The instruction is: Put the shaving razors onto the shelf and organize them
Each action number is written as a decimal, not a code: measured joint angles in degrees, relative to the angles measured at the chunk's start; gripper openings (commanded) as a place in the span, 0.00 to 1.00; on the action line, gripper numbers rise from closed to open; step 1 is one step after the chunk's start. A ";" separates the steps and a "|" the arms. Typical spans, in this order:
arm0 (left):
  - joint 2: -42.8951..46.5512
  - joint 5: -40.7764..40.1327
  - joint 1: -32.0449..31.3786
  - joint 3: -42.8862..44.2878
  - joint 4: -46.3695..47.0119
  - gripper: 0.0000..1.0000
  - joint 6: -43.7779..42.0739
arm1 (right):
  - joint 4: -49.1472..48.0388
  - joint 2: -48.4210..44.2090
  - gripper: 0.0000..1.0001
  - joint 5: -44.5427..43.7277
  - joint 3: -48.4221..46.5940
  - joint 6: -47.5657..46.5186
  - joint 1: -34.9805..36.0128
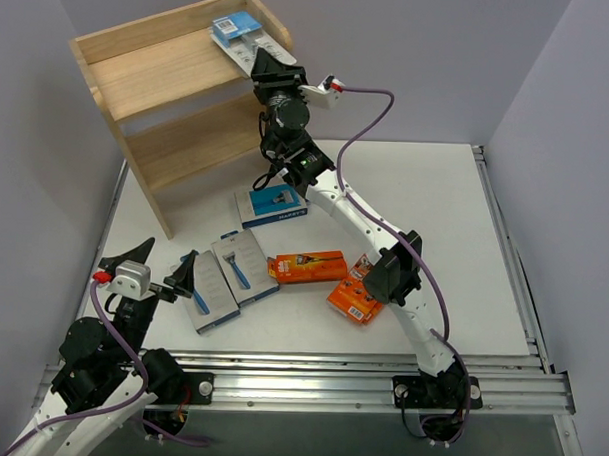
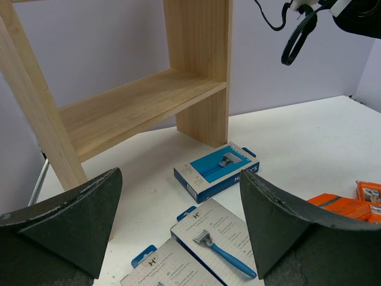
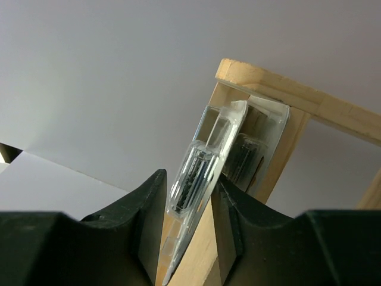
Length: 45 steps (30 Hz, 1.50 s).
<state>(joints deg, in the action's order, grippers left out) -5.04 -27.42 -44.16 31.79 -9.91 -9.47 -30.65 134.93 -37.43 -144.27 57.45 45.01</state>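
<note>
At the shelf's [image 1: 160, 73] far right top, the right gripper's [image 1: 270, 62] jaws flank the blister pack [image 1: 236, 31], grip unclear; the left gripper [image 1: 160, 266] gapes empty.

Shelf [image 1: 160, 78]: light wood, two tiers, low rim round the top, upright at the far left of the tabletop [image 1: 464, 254].
Blister pack [image 1: 236, 31]: clear with a blue header, angled across the top tier's right end.
Blue box [image 1: 273, 205]: flat, near the shelf's foot.
Far grey pack [image 1: 243, 264]: flat, pictures a blue razor.
Near grey pack [image 1: 207, 293]: alongside it, touching.
Long orange box [image 1: 307, 266]: flat, mid-tabletop.
Second orange box [image 1: 352, 300]: just beside it.
</note>
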 measured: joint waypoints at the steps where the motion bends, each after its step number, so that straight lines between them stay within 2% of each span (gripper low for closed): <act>1: 0.00 0.09 0.00 0.00 0.00 0.89 0.00 | 0.09 0.00 0.28 0.15 0.00 -0.13 0.00; 3: 0.00 0.35 0.00 0.00 0.00 0.89 0.00 | 0.20 0.00 0.28 0.37 0.00 -0.02 0.00; 6: 0.00 0.70 -0.02 0.00 -0.02 0.89 0.00 | 0.24 0.00 0.18 0.42 0.00 -0.04 0.00; 11: 0.00 1.07 0.00 0.00 -0.02 0.89 0.00 | 0.31 0.00 0.13 0.44 -0.07 -0.04 -0.04; 17: 0.07 1.29 0.00 0.00 -0.04 0.88 0.00 | 0.48 0.00 0.00 0.37 -1.03 0.15 -0.15; 32: 0.07 2.19 -0.02 0.00 -0.09 0.88 0.00 | -0.92 3.91 0.00 -2.64 -4.17 4.63 -1.14; 33: 0.07 2.23 -0.02 0.00 -0.09 0.88 0.00 | -1.18 4.17 0.02 -2.73 -4.26 4.79 -1.16; 34: 0.07 2.29 -0.02 0.00 -0.11 0.88 0.02 | -1.42 4.39 0.10 -2.84 -4.37 4.98 -1.11; 35: 0.07 2.36 0.00 0.00 -0.11 0.88 0.02 | -1.51 4.48 0.23 -2.84 -4.37 5.20 -1.11; 37: 0.07 2.40 -0.02 0.00 -0.09 0.88 0.02 | -1.68 4.57 0.36 -2.82 -4.35 5.62 -1.16; 38: 0.07 2.43 -0.02 0.00 -0.09 0.88 0.02 | -1.95 4.57 0.47 -2.82 -4.33 5.84 -1.20; 41: 0.07 2.43 -0.02 0.00 -0.11 0.88 0.02 | -2.86 4.57 0.57 -2.71 -4.00 5.99 -1.49; 45: 0.07 2.43 -0.02 0.00 -0.11 0.88 0.02 | -4.15 4.57 0.63 -2.19 -3.69 6.21 -1.88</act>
<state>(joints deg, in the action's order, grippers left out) -4.97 -24.99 -44.18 31.79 -10.02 -9.45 -34.81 139.50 -39.62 -147.96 63.66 43.13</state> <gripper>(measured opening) 0.883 0.608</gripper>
